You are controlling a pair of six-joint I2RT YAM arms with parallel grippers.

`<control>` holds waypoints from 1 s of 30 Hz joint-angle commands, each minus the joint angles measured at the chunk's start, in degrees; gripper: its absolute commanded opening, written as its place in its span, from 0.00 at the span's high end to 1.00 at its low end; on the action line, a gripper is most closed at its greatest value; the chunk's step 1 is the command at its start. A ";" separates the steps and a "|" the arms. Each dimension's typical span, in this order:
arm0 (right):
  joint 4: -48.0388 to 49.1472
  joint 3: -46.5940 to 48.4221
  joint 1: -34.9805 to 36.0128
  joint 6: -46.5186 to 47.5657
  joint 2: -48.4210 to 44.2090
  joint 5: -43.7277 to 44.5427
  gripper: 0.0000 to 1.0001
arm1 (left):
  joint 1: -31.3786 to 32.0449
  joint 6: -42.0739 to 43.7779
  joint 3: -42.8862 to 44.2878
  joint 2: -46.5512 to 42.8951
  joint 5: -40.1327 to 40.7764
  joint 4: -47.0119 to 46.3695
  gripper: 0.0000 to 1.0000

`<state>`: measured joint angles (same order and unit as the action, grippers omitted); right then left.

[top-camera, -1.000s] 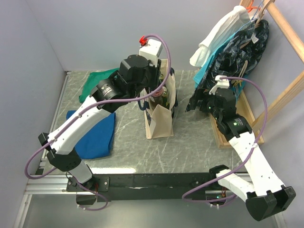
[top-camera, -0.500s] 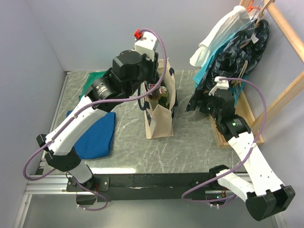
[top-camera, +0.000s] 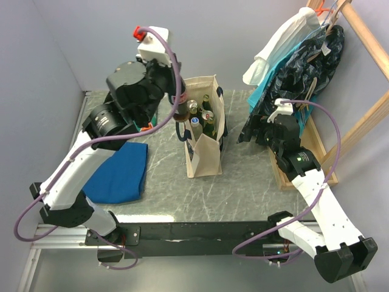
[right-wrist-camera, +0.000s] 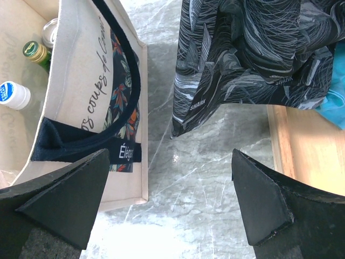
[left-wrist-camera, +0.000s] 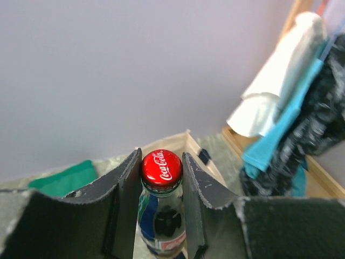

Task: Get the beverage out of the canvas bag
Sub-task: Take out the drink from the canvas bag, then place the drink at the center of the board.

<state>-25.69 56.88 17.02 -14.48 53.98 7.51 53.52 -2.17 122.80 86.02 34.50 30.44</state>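
The cream canvas bag (top-camera: 204, 152) stands upright mid-table with its top open; several other bottles (top-camera: 205, 115) stand inside. My left gripper (top-camera: 179, 104) is shut on the neck of a glass cola bottle (top-camera: 181, 115) and holds it above the bag's left rim. In the left wrist view the bottle's red cap (left-wrist-camera: 161, 167) sits between the two fingers (left-wrist-camera: 125, 189), with the bag's rim (left-wrist-camera: 188, 139) beyond. My right gripper (top-camera: 254, 132) is open and empty, raised well above the table to the right of the bag. Its view shows the bag (right-wrist-camera: 81, 81) and a navy handle (right-wrist-camera: 129, 70).
A blue cloth (top-camera: 121, 173) lies left of the bag, and a green cloth (left-wrist-camera: 64, 178) lies at the back left. A wooden rack (top-camera: 304, 152) with a black patterned bag (right-wrist-camera: 253, 59) and hanging clothes (top-camera: 285, 36) stands on the right. Grey walls close the left and back.
My left arm has risen and swung to the left, lifting the cola bottle up from inside the bag to above its rim. The right arm has not moved.
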 commanded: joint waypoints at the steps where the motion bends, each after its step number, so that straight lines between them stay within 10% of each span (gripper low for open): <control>1: 1.79 -0.37 0.39 0.15 -1.68 0.93 0.00 | -1.13 4.20 0.34 -5.06 5.75 -13.91 0.99; 30: 2.05 0.16 0.47 -0.28 -2.82 3.47 0.00 | -29.87 -11.45 -17.33 1.78 -18.50 -19.27 0.99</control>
<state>-25.69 56.86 17.02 -15.11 51.03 7.77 25.19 -11.29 103.39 87.68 19.81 26.30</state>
